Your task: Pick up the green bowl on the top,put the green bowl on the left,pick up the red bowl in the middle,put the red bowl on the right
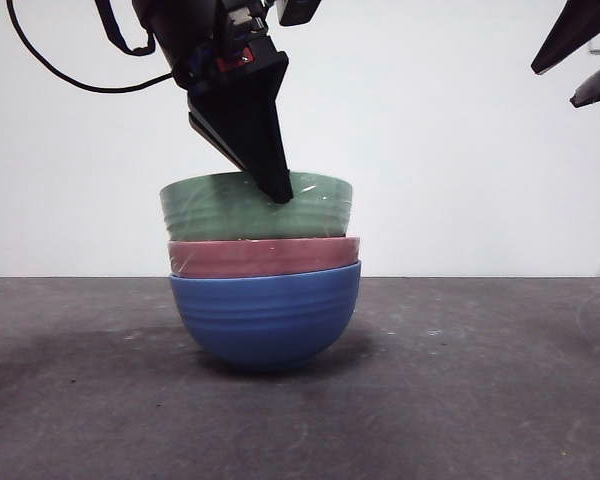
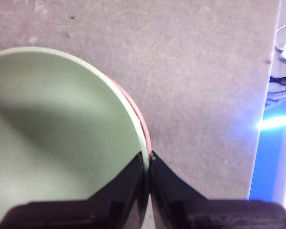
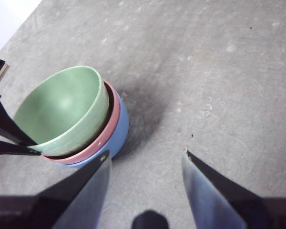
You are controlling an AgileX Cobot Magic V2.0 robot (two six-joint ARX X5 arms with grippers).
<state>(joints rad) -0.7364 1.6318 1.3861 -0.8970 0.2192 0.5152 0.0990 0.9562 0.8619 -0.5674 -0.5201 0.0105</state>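
Observation:
Three bowls are stacked at the table's middle. The green bowl [image 1: 230, 210] [image 3: 62, 107] is on top, slightly tilted, with a dark gap showing between it and the red bowl [image 1: 265, 257] [image 3: 112, 121] under it. My left gripper [image 1: 278, 192] [image 2: 148, 155] comes down from above and is shut on the green bowl's [image 2: 52, 133] rim, one jaw inside and one outside. A sliver of the red bowl [image 2: 142, 125] shows beside that rim. My right gripper [image 3: 145, 155] [image 1: 580, 60] hangs open high at the right, away from the stack.
A blue ribbed bowl [image 1: 265, 320] [image 3: 121, 126] is at the bottom of the stack, standing on the dark grey table [image 1: 480, 400]. A white wall runs behind. A black cable [image 1: 50, 65] loops at the upper left.

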